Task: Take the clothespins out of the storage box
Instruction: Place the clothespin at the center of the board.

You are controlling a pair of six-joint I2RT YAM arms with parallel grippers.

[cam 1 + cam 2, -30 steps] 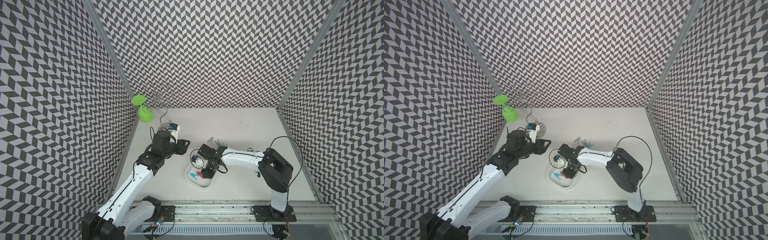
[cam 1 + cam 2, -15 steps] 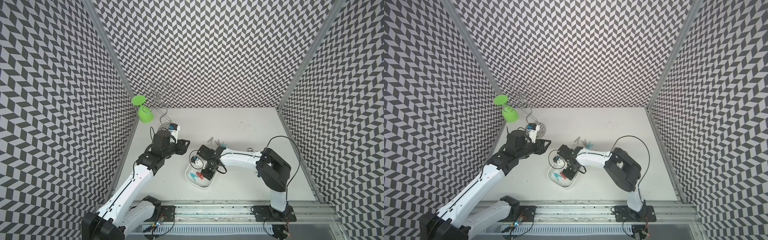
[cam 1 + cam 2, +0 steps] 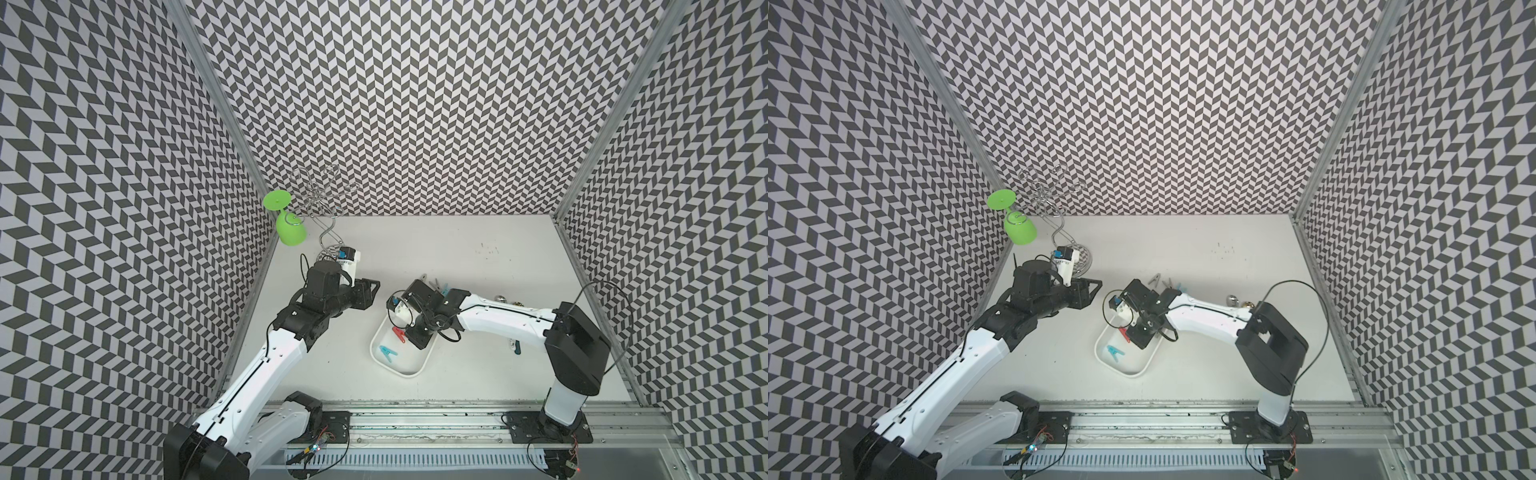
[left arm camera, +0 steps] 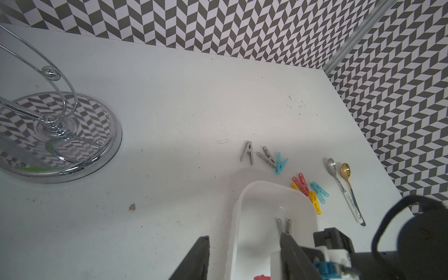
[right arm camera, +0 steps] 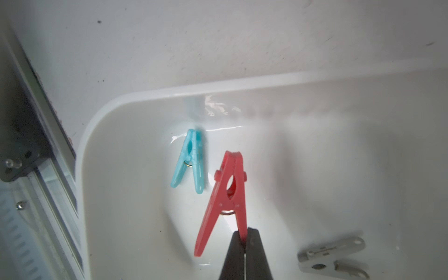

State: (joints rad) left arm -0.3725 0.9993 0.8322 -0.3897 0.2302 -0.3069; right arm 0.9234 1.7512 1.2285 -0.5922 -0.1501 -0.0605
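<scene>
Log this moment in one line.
right gripper: shut on red peg, inside box | left gripper: open, empty, near box | also in box: teal peg, grey peg

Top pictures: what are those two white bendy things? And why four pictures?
They are two robot arms, each ending in a pincer called a gripper. The two top views look down on the whole table. The other two come from small cameras on the arms' wrists. The right gripper is shut on a red clothespin in the white storage box, where a teal clothespin and a grey clothespin also lie. The left gripper is open and holds nothing. More clothespins and two spoons lie on the table beside the box.
</scene>
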